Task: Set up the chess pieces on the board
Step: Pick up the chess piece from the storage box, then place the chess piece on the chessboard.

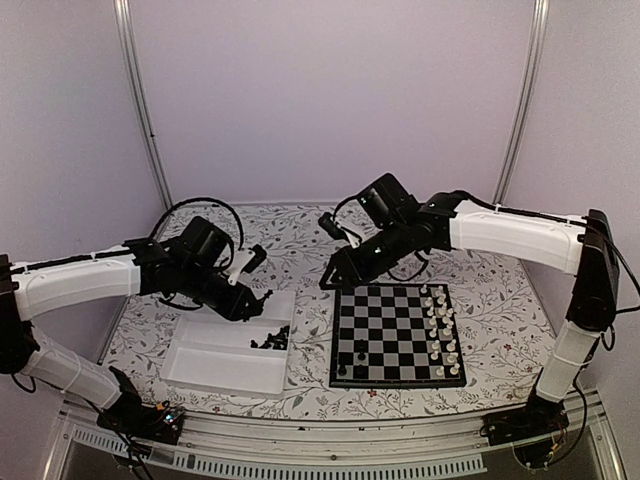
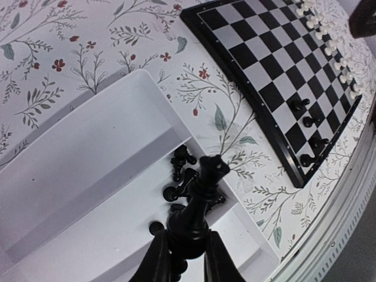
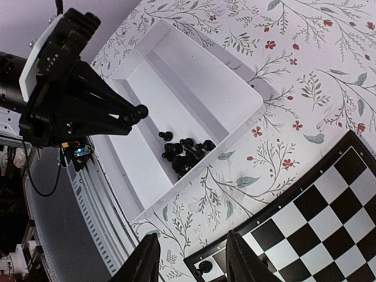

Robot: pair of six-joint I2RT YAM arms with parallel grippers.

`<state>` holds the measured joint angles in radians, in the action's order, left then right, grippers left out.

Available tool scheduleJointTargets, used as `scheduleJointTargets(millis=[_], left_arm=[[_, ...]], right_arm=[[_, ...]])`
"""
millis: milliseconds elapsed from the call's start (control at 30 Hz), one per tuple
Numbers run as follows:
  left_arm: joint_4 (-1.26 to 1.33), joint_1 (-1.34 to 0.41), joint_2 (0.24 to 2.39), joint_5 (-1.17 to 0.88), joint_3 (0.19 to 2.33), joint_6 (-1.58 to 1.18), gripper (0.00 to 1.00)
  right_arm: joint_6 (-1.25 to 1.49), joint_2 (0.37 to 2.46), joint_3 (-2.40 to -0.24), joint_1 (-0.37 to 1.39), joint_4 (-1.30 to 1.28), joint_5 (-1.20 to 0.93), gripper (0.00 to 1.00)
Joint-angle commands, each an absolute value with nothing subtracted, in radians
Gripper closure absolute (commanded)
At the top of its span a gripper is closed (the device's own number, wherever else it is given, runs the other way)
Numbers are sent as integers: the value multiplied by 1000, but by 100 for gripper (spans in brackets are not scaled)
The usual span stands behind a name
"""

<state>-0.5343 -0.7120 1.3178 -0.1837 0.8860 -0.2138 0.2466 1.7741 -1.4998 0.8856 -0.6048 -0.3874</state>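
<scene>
A black chess piece is clamped at its base between the left fingers and is held above the white tray. Below it, loose black pieces are heaped at the end of the tray nearest the board. Four black pawns are seen standing on the board near its tray-side edge, and white pieces are lined up along the opposite side. The right fingers are spread apart with nothing between them, above the floral worktop just off a corner of the board.
</scene>
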Motion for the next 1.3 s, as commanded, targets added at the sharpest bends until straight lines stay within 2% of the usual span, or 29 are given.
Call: scheduleJointTargets(millis=[0,200,433,900,1200,1267], left_arm=[[-438,-708,1289,-300,865,-224,98],[-382,-729,1276,-348,876,-242,97],[-382,-776,1316,-342,908,-241,97],[-372,-830,1395,-316,985,-247,97],[-375,-830,1413,-286,1002,-249,98],[-374,-830,1417,-287,1003,-249,98]], right_arm=[[330,1837,-1509,848,-440,-595,56],[400,1935,-1551,845,-330,-745,52],[451,1972,-1558,845,-260,-792,51],[446,1992,-1550,848,-265,-823,55],[433,1970,-1523,848,-274,-811,71],[433,1969,-1523,847,-275,-811,79]])
